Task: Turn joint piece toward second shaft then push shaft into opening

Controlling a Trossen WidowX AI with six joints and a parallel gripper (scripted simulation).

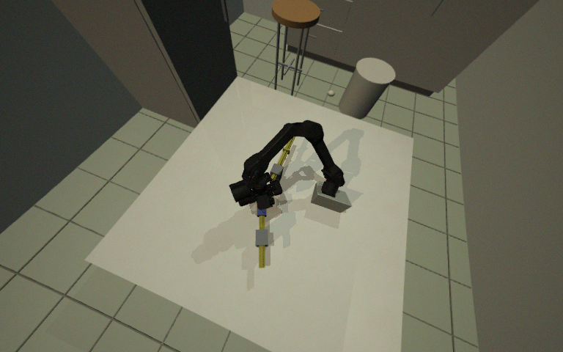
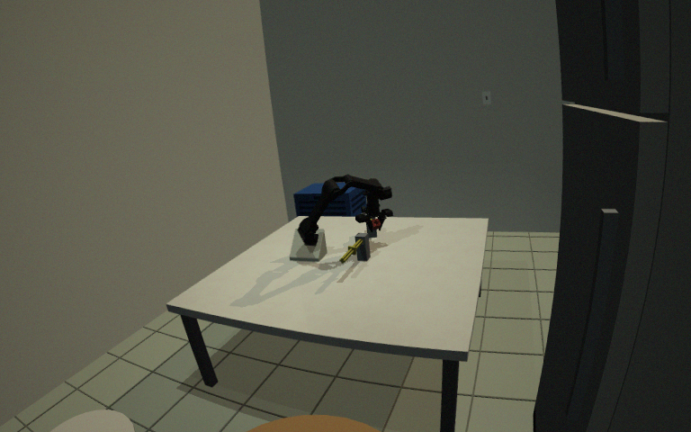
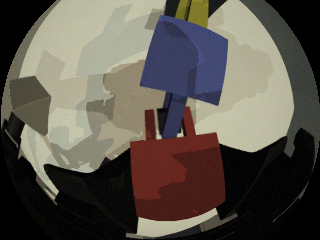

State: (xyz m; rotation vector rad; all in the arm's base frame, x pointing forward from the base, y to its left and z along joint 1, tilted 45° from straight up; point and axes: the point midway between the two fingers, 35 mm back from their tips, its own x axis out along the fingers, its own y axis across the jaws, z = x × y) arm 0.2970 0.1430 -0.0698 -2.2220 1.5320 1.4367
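Observation:
The red square joint piece point(image 3: 177, 185) point(image 2: 375, 224) is hinged to a blue piece point(image 3: 175, 57) point(image 1: 261, 212) on the end of the first yellow shaft point(image 1: 262, 257) point(image 3: 201, 14). That shaft runs through a grey block point(image 1: 262, 237). My gripper point(image 3: 168, 143) is shut on the red joint piece, with a black finger at each side. The second yellow shaft point(image 1: 283, 158) point(image 2: 348, 253), with a small collar, lies at an angle in its own block point(image 1: 276, 169) point(image 2: 363, 247). The arm hides its inner end. Whether the opening lines up with it, I cannot tell.
The arm's grey wedge base point(image 1: 330, 202) point(image 2: 306, 253) stands on the white table point(image 1: 365, 265) point(image 2: 408, 305) beside the blocks. The arm arches over the second shaft. A stool point(image 1: 295, 13) and a pale cylinder point(image 1: 365, 91) stand beyond the table edge.

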